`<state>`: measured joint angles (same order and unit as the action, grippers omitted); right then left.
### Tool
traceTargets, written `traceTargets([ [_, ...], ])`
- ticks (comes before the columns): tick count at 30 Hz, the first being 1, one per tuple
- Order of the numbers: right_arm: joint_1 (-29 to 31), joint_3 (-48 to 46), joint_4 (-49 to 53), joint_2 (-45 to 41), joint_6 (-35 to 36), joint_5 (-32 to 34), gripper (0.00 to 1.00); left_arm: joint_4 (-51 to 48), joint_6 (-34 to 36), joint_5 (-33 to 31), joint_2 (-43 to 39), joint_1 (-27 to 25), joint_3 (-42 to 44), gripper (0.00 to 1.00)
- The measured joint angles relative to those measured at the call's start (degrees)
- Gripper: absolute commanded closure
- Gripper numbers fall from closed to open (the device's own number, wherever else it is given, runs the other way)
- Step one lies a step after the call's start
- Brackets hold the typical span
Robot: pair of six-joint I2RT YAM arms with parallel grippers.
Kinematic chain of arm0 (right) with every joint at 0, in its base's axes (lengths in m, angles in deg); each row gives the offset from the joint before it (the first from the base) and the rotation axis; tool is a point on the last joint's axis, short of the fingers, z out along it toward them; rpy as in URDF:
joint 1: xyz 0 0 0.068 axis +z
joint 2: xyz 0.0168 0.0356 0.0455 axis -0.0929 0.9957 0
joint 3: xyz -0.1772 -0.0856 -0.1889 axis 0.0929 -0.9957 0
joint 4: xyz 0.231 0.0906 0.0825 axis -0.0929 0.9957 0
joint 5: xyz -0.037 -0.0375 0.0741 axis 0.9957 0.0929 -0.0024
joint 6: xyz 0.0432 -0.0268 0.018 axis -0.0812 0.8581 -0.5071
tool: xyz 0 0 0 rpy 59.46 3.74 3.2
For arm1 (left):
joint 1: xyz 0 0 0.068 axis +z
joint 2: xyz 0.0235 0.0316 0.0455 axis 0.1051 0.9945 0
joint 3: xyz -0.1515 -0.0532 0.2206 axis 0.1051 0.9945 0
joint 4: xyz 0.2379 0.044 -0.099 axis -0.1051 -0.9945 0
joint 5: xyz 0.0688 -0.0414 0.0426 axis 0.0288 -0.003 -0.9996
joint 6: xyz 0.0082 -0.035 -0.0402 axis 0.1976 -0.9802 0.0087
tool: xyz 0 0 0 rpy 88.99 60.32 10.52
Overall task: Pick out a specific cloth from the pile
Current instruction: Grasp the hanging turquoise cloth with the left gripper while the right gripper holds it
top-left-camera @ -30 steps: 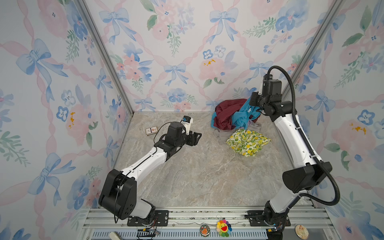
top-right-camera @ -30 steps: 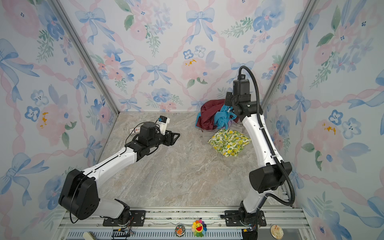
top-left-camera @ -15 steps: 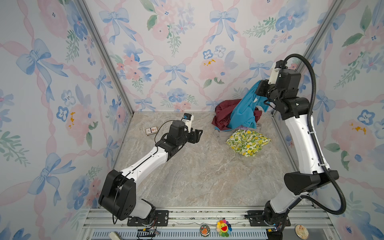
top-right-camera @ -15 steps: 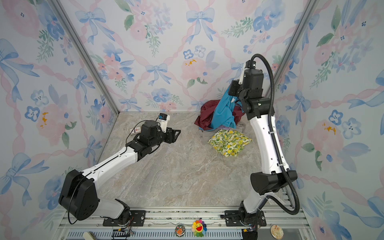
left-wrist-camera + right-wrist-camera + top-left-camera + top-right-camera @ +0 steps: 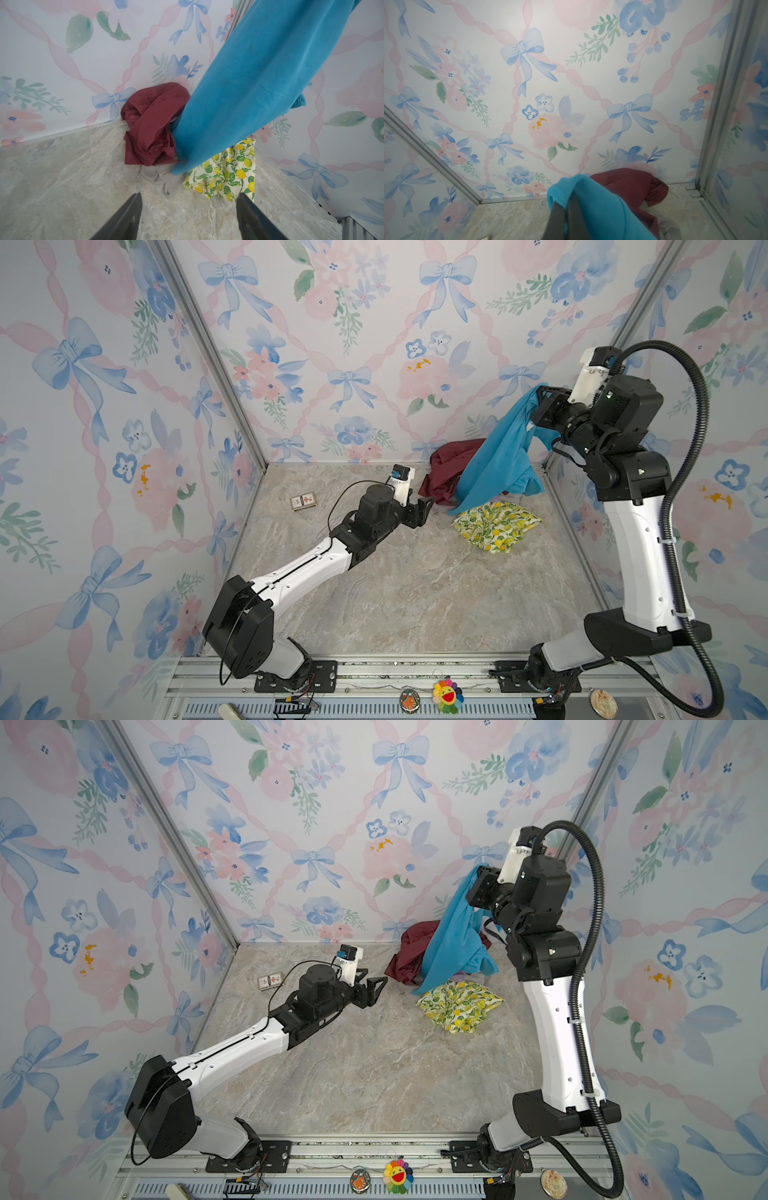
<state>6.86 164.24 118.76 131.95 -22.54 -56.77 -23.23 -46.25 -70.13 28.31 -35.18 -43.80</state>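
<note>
Turquoise cloth (image 5: 498,456) is up in the air at far right, hanging in a long diagonal drape from its top corner. It's pinched in right gripper (image 5: 540,396), which is high and well short of far wall; fingers (image 5: 564,218) are clenched on a fold of the fabric.

Low corner of cloth trails down to the pile (image 5: 461,489). Can't tell whether it's touching or just clear.

Pile sits in far-right corner of table (image 5: 415,593):
- maroon cloth (image 5: 446,472) bunched vs. the wall
- grey piece (image 5: 160,176) poking out under it
- lemon-print cloth (image 5: 494,526) on near side, flat.

Left gripper (image 5: 428,506) is well above table, just left of pile. It's pointed at it w/ jaws spread and nothing btwn them.

Small card (image 5: 303,502) lies far left, well apart from the work.

Step, by my read: lift-out. Target is gripped and mostly separated, tail not yet proven free.

Next move needs more height or a pull away from the corner so the tail comes off w/o dragging maroon or grey along. Then carry to bare table.
</note>
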Motion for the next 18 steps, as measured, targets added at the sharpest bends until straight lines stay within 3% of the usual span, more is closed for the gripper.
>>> traceTargets([
  [7, 4.02, -6.69, -1.05, -6.91, -2.27, -1.29, 1.0, 11.1, 0.33, -0.15, 14.82, -6.6, -10.67, 0.17],
  [14, 8.9, -14.47, -1.2, -9.79, -2.71, -1.46, 1.0, 24.72, -0.7, -0.07, 24.57, -10.51, -14.97, 0.18],
  [16, 9.81, -15.82, -1.22, -9.97, -2.71, -1.46, 1.0, 27.69, -1.62, -0.13, 26.8, -10.64, -16.92, 0.28],
  [18, 10.12, -16.96, -1.31, -10.19, -2.78, -1.51, 1.0, 29.77, -2.29, -0.39, 28.98, -10.67, -19.45, 0.57],
])
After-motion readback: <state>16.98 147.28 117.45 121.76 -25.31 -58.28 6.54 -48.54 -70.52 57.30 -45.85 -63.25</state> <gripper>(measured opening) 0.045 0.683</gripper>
